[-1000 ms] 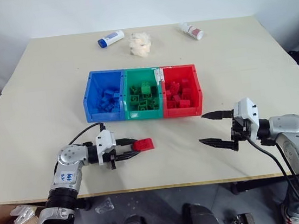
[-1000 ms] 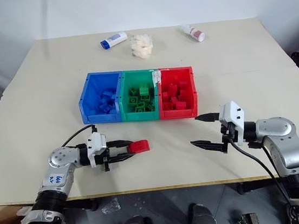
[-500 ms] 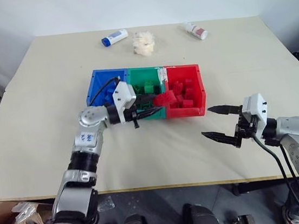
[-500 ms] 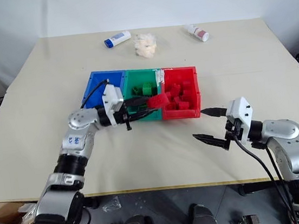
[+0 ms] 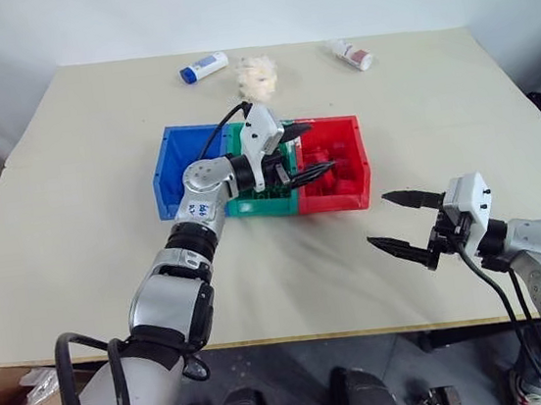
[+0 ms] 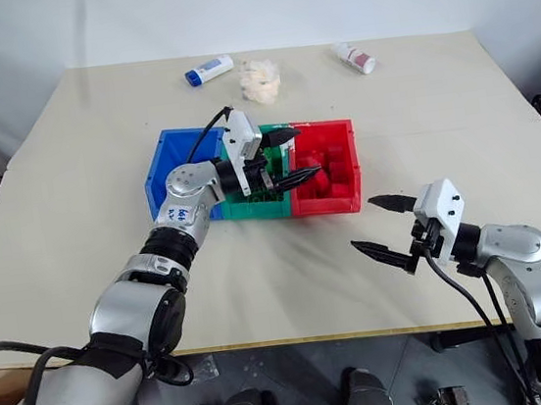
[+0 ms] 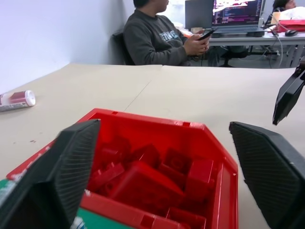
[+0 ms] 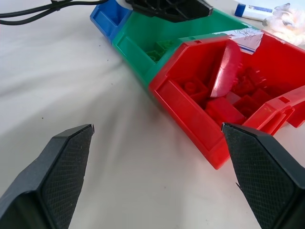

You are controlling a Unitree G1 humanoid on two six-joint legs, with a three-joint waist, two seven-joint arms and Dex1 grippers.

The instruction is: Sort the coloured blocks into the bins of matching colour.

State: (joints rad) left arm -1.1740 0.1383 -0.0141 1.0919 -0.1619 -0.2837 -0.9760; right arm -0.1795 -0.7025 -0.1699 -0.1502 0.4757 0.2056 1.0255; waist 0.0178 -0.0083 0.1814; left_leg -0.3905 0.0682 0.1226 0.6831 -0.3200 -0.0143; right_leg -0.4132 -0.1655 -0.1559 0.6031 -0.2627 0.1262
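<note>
Three joined bins are sitting mid-bench: blue [image 5: 186, 169], green [image 5: 249, 187], red bin [image 5: 340, 166]. Your left claw [image 5: 302, 152] is hovering over the red bin's 9 o'clock edge, spread and empty, likely because its brick is already lying among the red bricks [image 7: 147, 179] inside. Your right claw [image 5: 401, 219] is waiting released at the bin's 5 o'clock, well apart.
</note>
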